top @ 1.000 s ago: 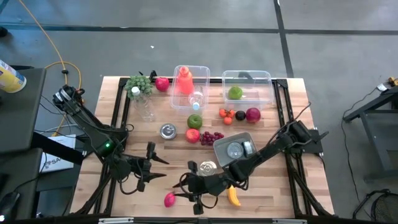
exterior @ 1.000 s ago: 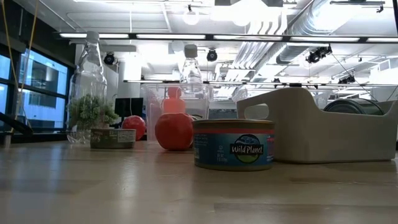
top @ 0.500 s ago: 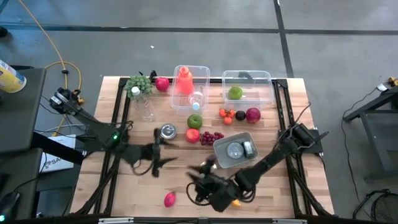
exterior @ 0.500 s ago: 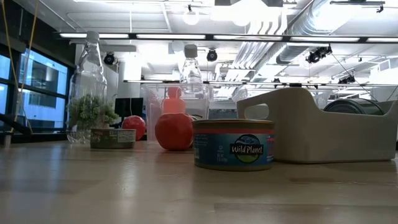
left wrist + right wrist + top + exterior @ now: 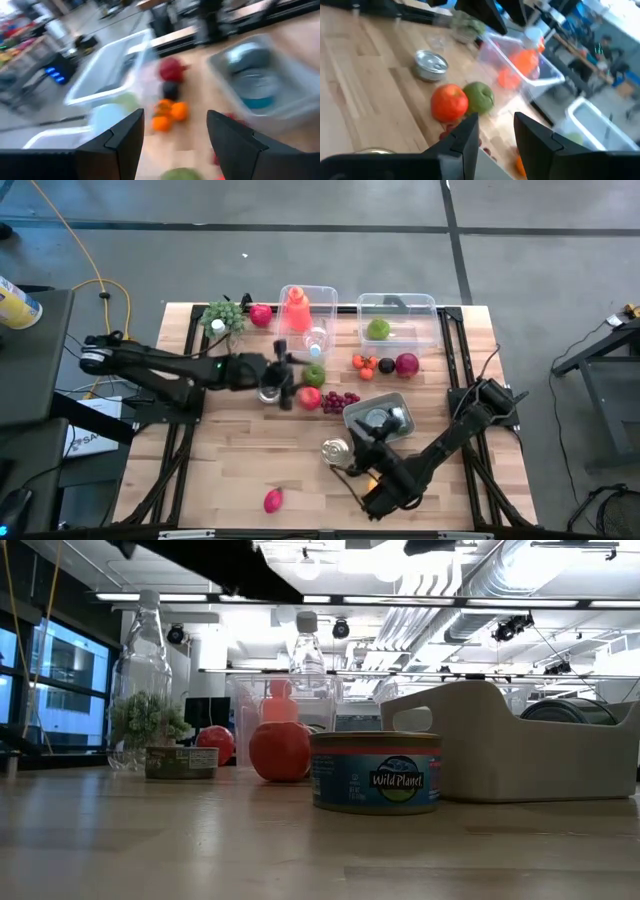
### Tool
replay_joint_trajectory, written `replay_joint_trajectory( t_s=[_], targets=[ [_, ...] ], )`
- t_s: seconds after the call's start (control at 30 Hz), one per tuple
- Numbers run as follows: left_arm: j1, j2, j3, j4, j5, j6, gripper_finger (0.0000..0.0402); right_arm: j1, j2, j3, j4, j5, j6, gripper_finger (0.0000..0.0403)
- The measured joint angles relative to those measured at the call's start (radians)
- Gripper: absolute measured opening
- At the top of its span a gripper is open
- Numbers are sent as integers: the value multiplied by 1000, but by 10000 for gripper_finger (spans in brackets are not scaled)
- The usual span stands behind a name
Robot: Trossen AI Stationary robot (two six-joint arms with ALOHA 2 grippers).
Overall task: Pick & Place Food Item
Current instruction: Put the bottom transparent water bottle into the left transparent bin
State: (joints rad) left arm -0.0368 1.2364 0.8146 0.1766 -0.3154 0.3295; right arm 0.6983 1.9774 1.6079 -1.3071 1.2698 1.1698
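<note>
Food lies about the middle of the wooden table: a red apple (image 5: 309, 397), a green apple (image 5: 314, 374), purple grapes (image 5: 342, 400), small oranges (image 5: 364, 364) and a pink fruit (image 5: 272, 500) near the front edge. My left gripper (image 5: 291, 385) hangs open above the table between a silver can (image 5: 268, 390) and the red apple, with nothing between its fingers (image 5: 175, 120). My right gripper (image 5: 358, 460) is open near the front, beside a tin (image 5: 335, 450), and points toward the apples (image 5: 449, 102). A banana (image 5: 372, 477) shows partly under that arm.
A grey bin (image 5: 352, 415) holding tins stands right of the grapes. Two clear bins (image 5: 322, 292) (image 5: 430, 305) are at the far edge, one with an orange bottle. A clear bottle and green sprigs (image 5: 225, 315) stand far left. The low view shows a tuna tin (image 5: 375, 772).
My left gripper has swung from the near left of the table toward the far edge and the middle, ending by the silver can and red apple. My right gripper has moved toward the right edge and turned from pointing left to pointing at the far side.
</note>
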Motion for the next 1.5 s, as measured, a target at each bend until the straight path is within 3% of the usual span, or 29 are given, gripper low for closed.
replay_joint_trajectory(
  t_s=[0.17,0.4,0.83,1.0,1.5],
  targets=[
    [48,22,0,59,5,87,207,2,1,-58,-57,-11,135,113],
    [52,20,0,150,12,198,207,-7,-3,-105,-73,-25,144,113],
    [74,20,0,180,33,81,207,-30,-20,-104,-262,-40,220,113],
    [74,20,0,180,33,11,207,-30,-37,-105,-262,-42,213,113],
    [40,24,0,133,32,223,213,-39,-166,-104,-264,-101,58,113]
  ],
)
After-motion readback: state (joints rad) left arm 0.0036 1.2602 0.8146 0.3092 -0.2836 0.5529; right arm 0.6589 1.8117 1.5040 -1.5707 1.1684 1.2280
